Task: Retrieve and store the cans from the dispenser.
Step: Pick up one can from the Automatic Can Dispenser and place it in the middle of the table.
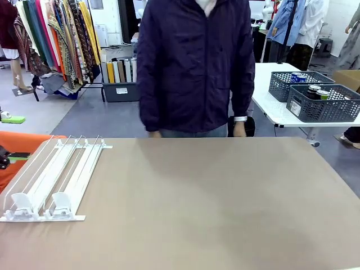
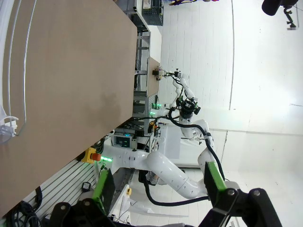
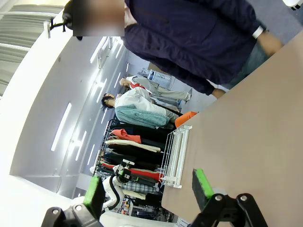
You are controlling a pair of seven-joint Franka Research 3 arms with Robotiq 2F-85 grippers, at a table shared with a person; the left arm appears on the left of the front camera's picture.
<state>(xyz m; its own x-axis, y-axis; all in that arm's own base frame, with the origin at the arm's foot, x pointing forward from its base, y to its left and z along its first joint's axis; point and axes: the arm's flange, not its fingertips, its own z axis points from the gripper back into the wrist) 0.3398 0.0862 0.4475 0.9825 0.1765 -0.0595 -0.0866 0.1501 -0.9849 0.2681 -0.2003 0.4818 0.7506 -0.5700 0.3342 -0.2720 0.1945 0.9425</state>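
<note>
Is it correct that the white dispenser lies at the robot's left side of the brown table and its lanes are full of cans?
Not quite. In the front view the dispenser does lie at the robot's left side of the table, but its lanes hold no cans. The only cans are in the grey baskets on the far white table.

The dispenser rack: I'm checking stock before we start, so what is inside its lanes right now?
The flat white rail dispenser holds no cans in its visible lanes; only two small white pusher blocks sit at its near end. Nothing covers the lanes.
</note>
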